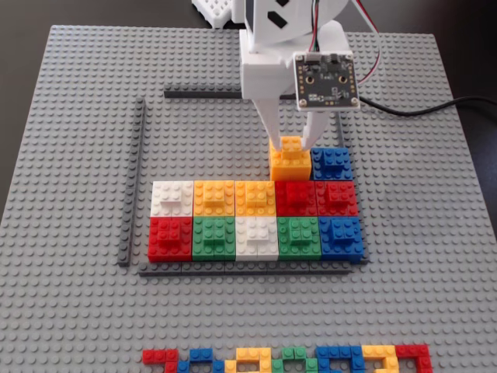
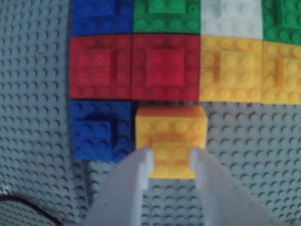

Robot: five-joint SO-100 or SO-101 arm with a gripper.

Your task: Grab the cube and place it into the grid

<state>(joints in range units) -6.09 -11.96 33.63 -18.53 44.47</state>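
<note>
In the fixed view, the grid (image 1: 144,179) lies on the grey baseplate (image 1: 70,311), with two full rows of coloured cubes along its near bar. The cube (image 1: 290,160) is held a little above its spot in the third row, just left of a blue block (image 1: 331,164). The fingers (image 1: 291,138) hold its raised top brick from both sides, narrow.

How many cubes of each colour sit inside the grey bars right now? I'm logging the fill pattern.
Counted in the fixed view, held cube included:
Red: 3
Yellow-orange: 3, one of them in the pincer
Green: 2
White: 2
Blue: 2
Total: 12
</note>
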